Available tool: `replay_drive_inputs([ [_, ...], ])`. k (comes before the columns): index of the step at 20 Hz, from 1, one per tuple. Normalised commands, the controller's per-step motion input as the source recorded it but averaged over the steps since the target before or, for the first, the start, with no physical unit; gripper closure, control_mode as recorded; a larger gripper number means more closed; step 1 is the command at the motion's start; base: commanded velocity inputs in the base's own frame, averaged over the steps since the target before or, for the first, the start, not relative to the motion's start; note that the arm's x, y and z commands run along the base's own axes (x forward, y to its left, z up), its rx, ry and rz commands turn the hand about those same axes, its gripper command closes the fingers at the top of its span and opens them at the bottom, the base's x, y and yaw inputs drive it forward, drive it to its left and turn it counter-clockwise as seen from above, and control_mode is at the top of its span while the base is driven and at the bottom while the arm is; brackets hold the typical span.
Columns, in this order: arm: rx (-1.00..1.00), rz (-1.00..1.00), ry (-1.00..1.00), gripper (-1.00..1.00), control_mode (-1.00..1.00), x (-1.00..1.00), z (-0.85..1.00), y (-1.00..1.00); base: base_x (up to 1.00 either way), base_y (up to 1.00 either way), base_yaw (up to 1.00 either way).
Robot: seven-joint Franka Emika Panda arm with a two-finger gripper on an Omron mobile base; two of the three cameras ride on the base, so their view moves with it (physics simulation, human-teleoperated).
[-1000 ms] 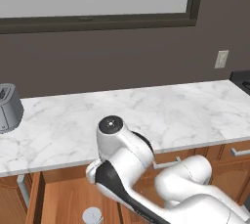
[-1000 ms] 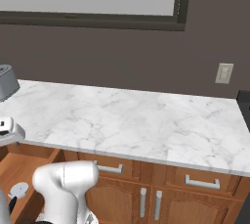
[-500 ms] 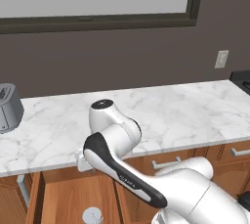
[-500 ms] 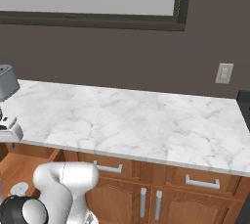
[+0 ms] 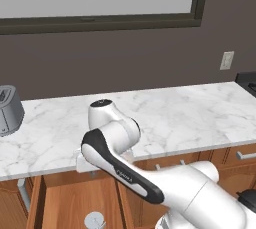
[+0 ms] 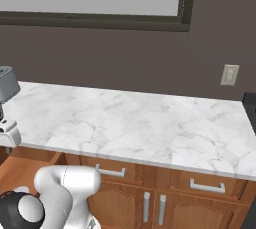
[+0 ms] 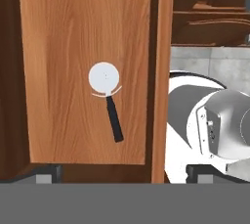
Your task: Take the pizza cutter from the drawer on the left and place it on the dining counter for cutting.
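Hand view: the pizza cutter lies flat on the smooth, light-grained wooden floor of the open drawer, near its centre. Its round, pale disc blade points toward 12 o'clock; the slim black handle trails toward 6 o'clock. The hand hovers above, jaws fully apart, holding nothing.

1. The drawer stands open under the worktop.
2. The cutter lies alone inside the drawer, near the middle of its floor.
3. A toaster sits at the worktop's left end.
4. A wall outlet is behind the worktop, toward its right end.
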Motion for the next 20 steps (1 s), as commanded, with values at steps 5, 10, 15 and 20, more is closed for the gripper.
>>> replay_drive_inputs([
  [5, 0.01, -0.04, 0.08, -1.0, -1.0, -0.07, -0.18, 0.0, 0.0, 0.0, 0.0],
  [10, 0.0, 0.0, 0.02, -1.0, -1.0, 0.0, -0.12, 0.0, 0.0, 0.0, 0.0],
  [15, 0.0, 0.0, 0.05, -1.0, -1.0, -0.05, -0.17, 0.0, 0.0, 0.0, 0.0],
  [20, 0.0, 0.0, 0.09, -1.0, -1.0, -0.12, -0.12, 0.0, 0.0, 0.0, 0.0],
])
